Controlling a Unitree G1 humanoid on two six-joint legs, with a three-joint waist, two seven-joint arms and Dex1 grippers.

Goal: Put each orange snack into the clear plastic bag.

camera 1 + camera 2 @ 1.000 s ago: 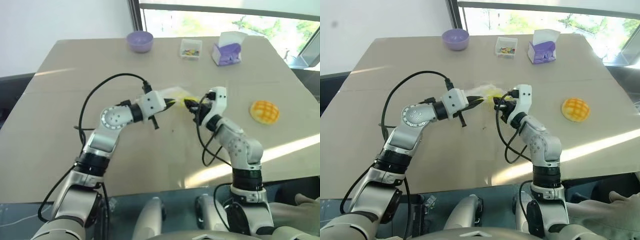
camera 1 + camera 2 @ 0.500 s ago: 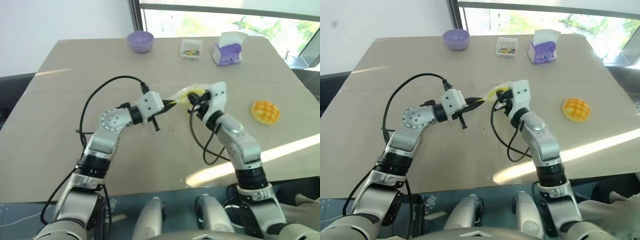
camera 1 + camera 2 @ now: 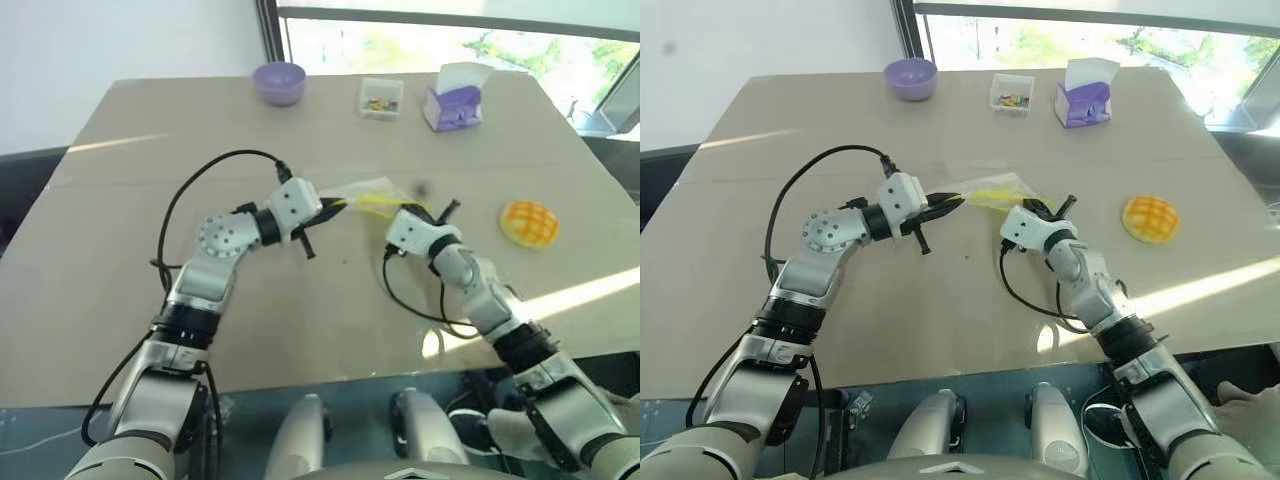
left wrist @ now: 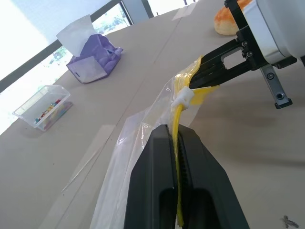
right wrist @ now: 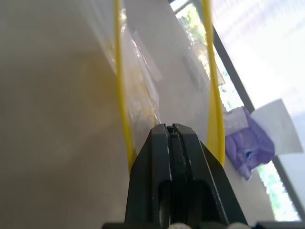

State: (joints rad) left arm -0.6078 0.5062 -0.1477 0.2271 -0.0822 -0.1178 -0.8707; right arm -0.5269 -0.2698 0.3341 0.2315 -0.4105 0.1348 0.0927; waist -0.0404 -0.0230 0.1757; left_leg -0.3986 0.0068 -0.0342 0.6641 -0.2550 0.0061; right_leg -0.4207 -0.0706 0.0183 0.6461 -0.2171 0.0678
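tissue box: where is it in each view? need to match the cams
Left eye: tissue box at the table's far edge, right of centre, beside the small clear box.
Right eye: tissue box, same far-edge spot.
Left wrist: tissue box far across the table, beyond the bag.
Right wrist: tissue box near the window.
Shared landmark: the bag's yellow seal strip.
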